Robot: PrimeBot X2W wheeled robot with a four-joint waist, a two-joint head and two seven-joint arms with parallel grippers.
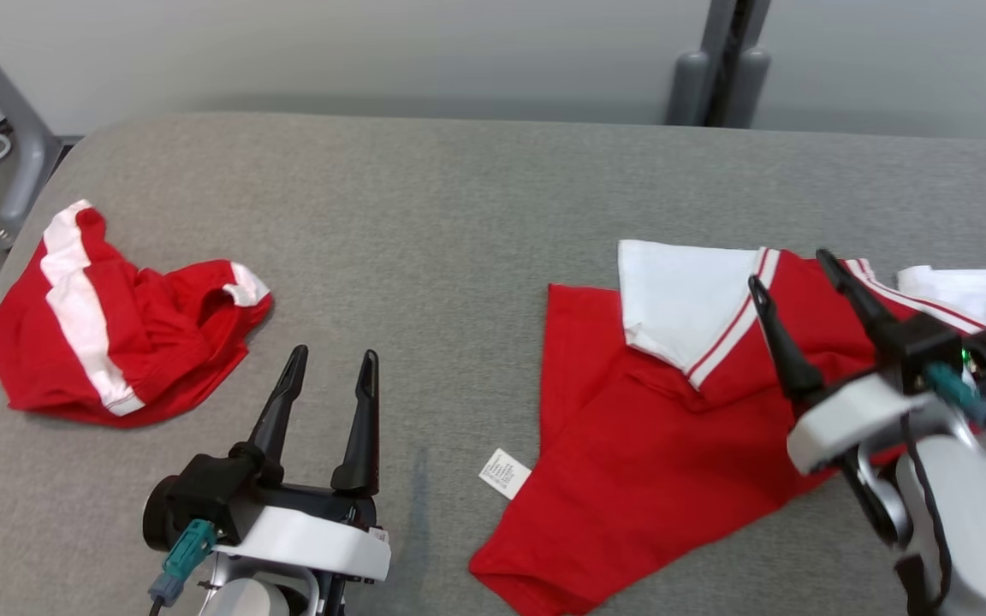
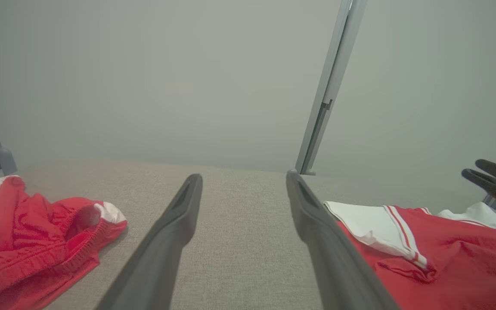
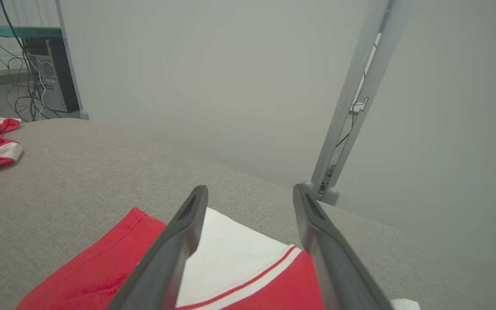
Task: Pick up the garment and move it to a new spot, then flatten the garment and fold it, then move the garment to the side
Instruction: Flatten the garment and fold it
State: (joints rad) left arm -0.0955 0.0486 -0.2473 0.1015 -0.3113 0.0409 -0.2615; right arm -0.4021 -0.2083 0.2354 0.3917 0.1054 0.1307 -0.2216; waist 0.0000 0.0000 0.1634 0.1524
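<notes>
- Right pincer apart, empty, above red shirt; left pincer apart too.
- Risk — folded white sleeve beneath my right pincer could snag, bunching the shirt.

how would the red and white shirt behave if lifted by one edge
Likely floppy: the red shirt lies creased, its white sleeve folded over, so it should drape. Probably light, thin cloth. Pushed, it may bunch on the grey woven surface.

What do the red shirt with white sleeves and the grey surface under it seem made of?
Red shirt with white sleeves: soft matte knit fabric, perhaps cotton or polyester; it creases softly, with a stitched hem. Grey surface: matte woven cloth cover, by its fine visible weave.
</notes>
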